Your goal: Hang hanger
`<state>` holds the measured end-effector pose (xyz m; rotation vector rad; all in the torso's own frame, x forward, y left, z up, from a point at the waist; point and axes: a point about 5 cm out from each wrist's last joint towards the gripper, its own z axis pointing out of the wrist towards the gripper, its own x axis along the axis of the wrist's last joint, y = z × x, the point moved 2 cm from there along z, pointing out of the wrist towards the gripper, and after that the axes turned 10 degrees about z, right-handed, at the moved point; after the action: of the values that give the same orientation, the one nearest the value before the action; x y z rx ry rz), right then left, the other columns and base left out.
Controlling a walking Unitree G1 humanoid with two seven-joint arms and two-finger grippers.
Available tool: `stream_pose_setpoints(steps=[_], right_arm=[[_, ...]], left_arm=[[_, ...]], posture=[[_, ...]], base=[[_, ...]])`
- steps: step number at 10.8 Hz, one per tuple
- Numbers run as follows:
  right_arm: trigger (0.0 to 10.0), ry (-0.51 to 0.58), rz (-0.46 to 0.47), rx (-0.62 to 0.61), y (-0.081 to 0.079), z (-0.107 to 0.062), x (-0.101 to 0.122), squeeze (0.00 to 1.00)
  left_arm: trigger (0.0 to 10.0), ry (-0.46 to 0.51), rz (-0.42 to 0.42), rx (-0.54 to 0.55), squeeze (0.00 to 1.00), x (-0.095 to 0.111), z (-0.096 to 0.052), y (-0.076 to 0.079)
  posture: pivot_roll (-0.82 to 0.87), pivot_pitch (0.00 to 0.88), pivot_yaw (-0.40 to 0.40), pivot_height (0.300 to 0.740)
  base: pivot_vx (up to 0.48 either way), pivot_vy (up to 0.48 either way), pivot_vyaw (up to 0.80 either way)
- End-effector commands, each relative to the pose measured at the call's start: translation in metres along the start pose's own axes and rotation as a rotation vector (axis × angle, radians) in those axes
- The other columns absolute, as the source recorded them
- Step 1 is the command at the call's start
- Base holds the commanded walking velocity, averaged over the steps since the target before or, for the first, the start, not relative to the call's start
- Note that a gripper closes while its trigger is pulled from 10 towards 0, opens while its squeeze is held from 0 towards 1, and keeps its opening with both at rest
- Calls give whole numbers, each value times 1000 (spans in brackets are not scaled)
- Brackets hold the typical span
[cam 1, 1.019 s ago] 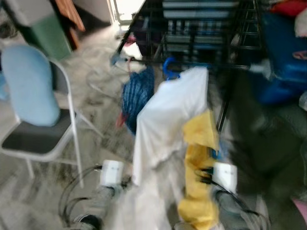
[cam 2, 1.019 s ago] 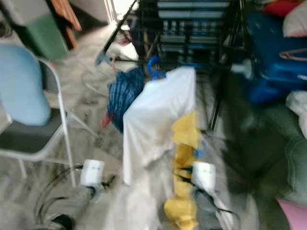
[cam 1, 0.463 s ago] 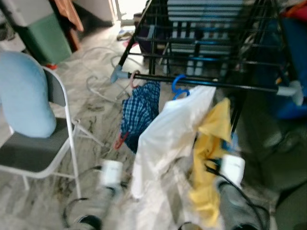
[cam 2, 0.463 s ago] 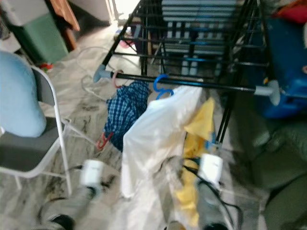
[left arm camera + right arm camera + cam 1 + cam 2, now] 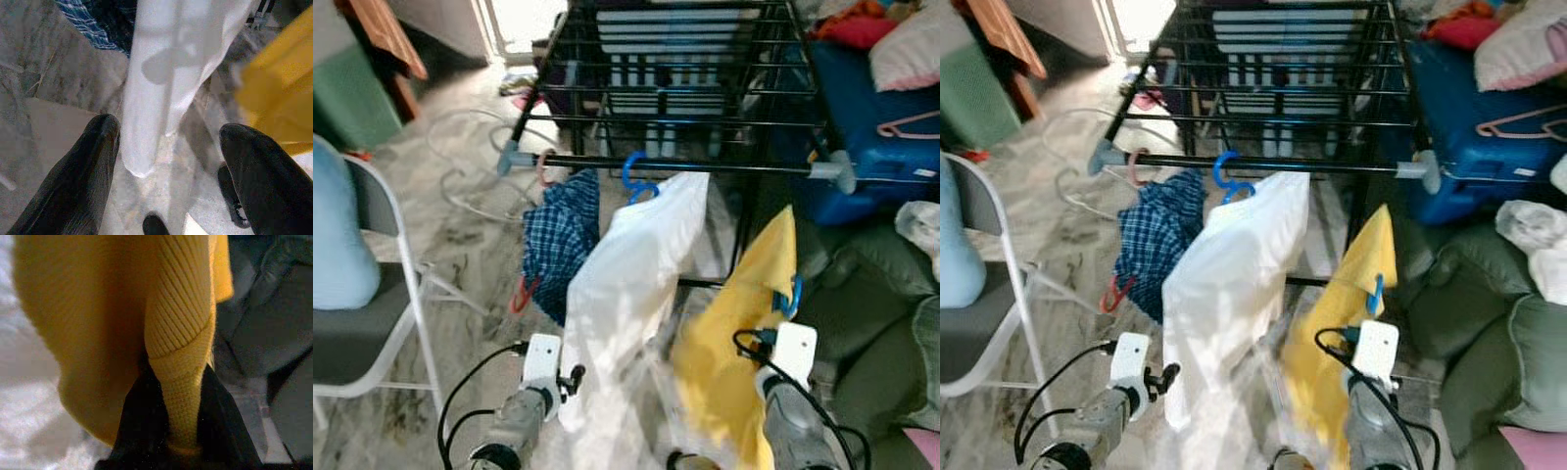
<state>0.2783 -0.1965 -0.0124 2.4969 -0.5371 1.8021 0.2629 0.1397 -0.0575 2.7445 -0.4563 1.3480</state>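
Observation:
A black drying rack has a front bar point(image 5: 724, 167). On that bar hang a blue hanger point(image 5: 635, 177) carrying a white garment point(image 5: 626, 284) and a pink hanger point(image 5: 541, 166) carrying a blue plaid shirt point(image 5: 558, 235). My right gripper point(image 5: 178, 382) is shut on a yellow knit garment point(image 5: 744, 333) that sits on a blue hanger point(image 5: 790, 295). It holds the garment below the bar and right of the white one. My left gripper point(image 5: 168, 129) is open, low in front of the white garment's hem point(image 5: 142, 161), touching nothing.
A folding chair point(image 5: 362, 333) with a light-blue cushion stands at the left. Cables point(image 5: 460, 166) lie on the marble floor. A blue case point(image 5: 871, 117) with a pink hanger on it sits at the right, above grey-green cushions point(image 5: 862, 294).
The camera has shifted and the picture has sharpened. My right arm has carried the yellow garment up and to the right, away from the white garment. The left arm stays low.

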Motion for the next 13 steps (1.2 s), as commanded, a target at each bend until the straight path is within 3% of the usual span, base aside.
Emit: stream_pose_setpoints(steps=[1,4,6,8,10,13], right_arm=[[10000,77,-4,50,-13,6,20,0],[10000,97,-33,234,-46,22,59,0],[10000,59,-63,285,-55,32,78,0],[10000,49,-54,314,-63,47,112,0],[10000,92,-54,331,-81,57,150,0],[10000,44,-12,305,-84,64,158,0]], left_arm=[[10000,-13,1,15,0,-4,-2,-6],[10000,-5,7,21,0,-2,-2,-10],[10000,0,12,23,0,-1,-2,-11],[10000,2,17,25,0,0,-2,-13],[10000,-2,20,29,0,-2,-3,-14],[10000,-9,20,39,0,-6,-4,-16]], posture=[[-230,83,65,740],[-222,95,70,740],[-215,96,72,740],[-214,98,71,740],[-200,108,67,740],[-180,117,64,740]], base=[[0,0,0],[0,0,0],[0,0,0],[0,0,0],[0,0,0],[0,0,0]])
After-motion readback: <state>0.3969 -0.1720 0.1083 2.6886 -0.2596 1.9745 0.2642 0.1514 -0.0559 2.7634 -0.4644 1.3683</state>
